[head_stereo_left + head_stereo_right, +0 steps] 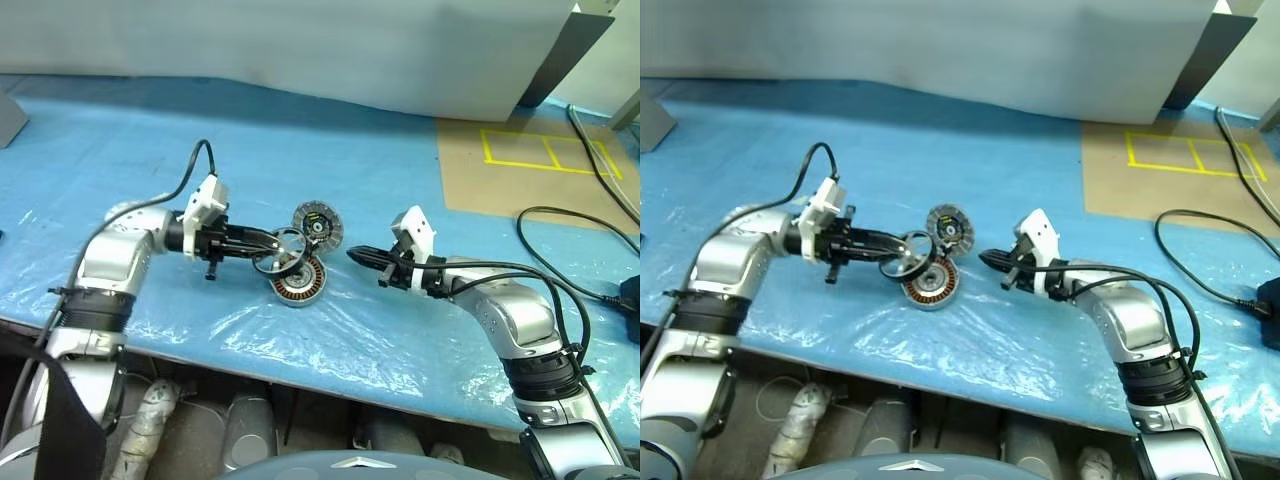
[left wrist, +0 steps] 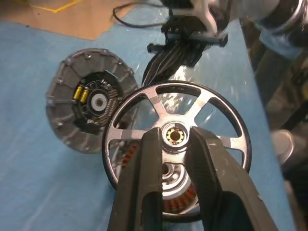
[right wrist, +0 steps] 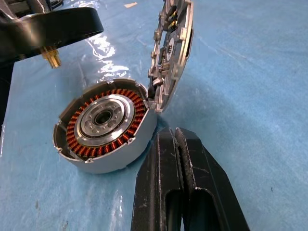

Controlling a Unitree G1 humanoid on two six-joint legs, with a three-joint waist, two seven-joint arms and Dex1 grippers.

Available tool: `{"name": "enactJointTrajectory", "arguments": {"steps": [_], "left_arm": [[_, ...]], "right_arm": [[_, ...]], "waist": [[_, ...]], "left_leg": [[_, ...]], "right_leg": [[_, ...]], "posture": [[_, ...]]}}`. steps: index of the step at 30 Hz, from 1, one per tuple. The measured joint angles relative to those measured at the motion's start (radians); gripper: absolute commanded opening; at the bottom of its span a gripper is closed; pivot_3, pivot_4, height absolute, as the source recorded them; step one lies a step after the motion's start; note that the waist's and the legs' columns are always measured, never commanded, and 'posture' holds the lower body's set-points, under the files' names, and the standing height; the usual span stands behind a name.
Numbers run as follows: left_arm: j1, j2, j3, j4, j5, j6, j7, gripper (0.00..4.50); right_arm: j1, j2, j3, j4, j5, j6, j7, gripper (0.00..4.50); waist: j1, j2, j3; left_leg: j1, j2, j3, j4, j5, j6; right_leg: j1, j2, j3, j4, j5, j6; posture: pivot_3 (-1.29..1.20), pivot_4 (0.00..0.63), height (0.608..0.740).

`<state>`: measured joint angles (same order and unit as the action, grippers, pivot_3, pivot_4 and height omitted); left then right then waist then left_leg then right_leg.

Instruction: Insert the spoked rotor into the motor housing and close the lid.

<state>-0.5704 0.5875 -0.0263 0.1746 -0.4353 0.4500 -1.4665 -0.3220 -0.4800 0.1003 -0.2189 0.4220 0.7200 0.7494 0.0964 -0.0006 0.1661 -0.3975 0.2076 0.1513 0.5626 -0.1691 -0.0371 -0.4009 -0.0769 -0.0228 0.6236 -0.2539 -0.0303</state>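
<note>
Two robot arms reach in from the lower corners of the head-camera frame over a tabletop [image 1: 300, 170] draped in blue plastic sheeting. Near the frame's centre sits the motor housing [image 1: 298, 282], its grey shell open at the top and holding a ring of copper-orange windings around a silver core. At left of centre the left claw [image 1: 268, 247] pinches the spoked rotor [image 1: 281, 247], one black finger [image 2: 144, 187] on either side of the small hub, holding the thin wheel just above the housing's open top and not seated in it. The lid [image 1: 318, 224], a ribbed grey disc with a small yellow mark at its dark hub, stands propped on edge against the housing's far side, just above and right of it in the frame. No writing can be read on any part. To the right of the housing, the right claw [image 1: 357, 255] has its fingers pressed together on nothing, its tip pointing at the housing from a short way off. A brown panel [image 1: 530, 170] marked with yellow tape [image 1: 545, 152] lies at upper right, and black cables [image 1: 570, 250] trail beside it.
</note>
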Motion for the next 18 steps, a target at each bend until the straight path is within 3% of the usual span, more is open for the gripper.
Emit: {"name": "enactJointTrajectory", "arguments": {"steps": [4, 18], "left_arm": [[0.050, -0.002, 0.025, -0.043, -0.051, 0.082, 0.080, 0.52], [0.104, -0.044, -0.010, -0.029, -0.038, 0.060, 0.173, 0.52]], "right_arm": [[0.000, -0.005, 0.001, 0.000, -0.004, 0.000, -0.003, 0.00], [-0.006, -0.008, 0.012, 0.006, -0.028, 0.000, -0.001, 0.00]], "waist": [[-0.002, 0.000, 0.000], [-0.001, 0.000, 0.000]], "left_leg": [[0.001, 0.000, 0.000, 0.000, 0.000, 0.000], [0.001, 0.000, 0.000, 0.001, 0.000, 0.000]], "right_leg": [[0.000, 0.000, 0.001, 0.000, 0.000, 0.000], [0.000, 0.000, 0.001, 0.000, 0.001, 0.001]], "posture": [[0.00, 0.150, 0.740], [0.00, 0.150, 0.740]]}}
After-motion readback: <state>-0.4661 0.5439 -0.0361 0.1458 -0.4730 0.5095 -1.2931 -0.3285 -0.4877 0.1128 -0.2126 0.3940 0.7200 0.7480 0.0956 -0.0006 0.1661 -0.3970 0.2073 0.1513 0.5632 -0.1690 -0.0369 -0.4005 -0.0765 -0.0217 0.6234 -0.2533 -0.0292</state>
